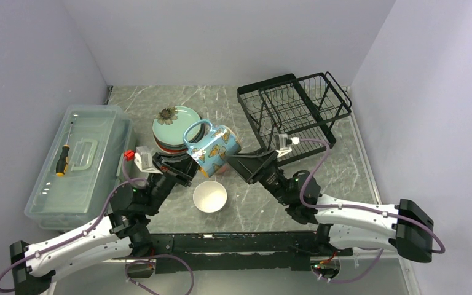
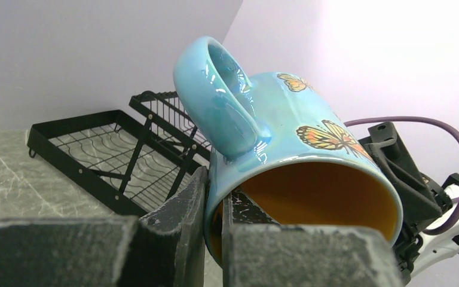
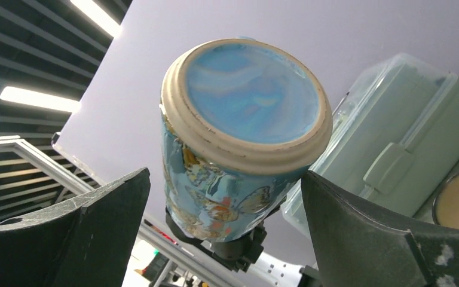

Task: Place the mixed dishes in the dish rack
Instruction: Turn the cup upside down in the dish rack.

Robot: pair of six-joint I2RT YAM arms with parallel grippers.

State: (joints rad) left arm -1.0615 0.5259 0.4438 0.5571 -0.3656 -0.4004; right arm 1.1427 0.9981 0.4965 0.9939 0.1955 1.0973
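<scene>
The blue mug [image 1: 214,146], with butterflies outside and orange inside, hangs tilted above the table's middle. My left gripper [image 1: 195,163] is shut on its rim, one finger inside and one outside [image 2: 215,185]. The mug [image 2: 287,131] has its handle turned up. My right gripper [image 1: 236,158] is open just right of the mug's base [image 3: 239,119], with its fingers apart on either side [image 3: 224,174] and not touching. The black wire dish rack [image 1: 295,104] stands at the back right and also shows in the left wrist view [image 2: 113,149]. A plate stack topped by the mint-green flower plate [image 1: 175,123] sits behind the mug. A white bowl [image 1: 210,196] sits on the table below. Pink mug shows in part below the blue mug, and brown bowl is out of view.
A clear plastic box [image 1: 80,160] with a screwdriver [image 1: 62,161] on its lid lies at the left, and also shows in the right wrist view [image 3: 394,143]. Walls close in the table on the left, back and right.
</scene>
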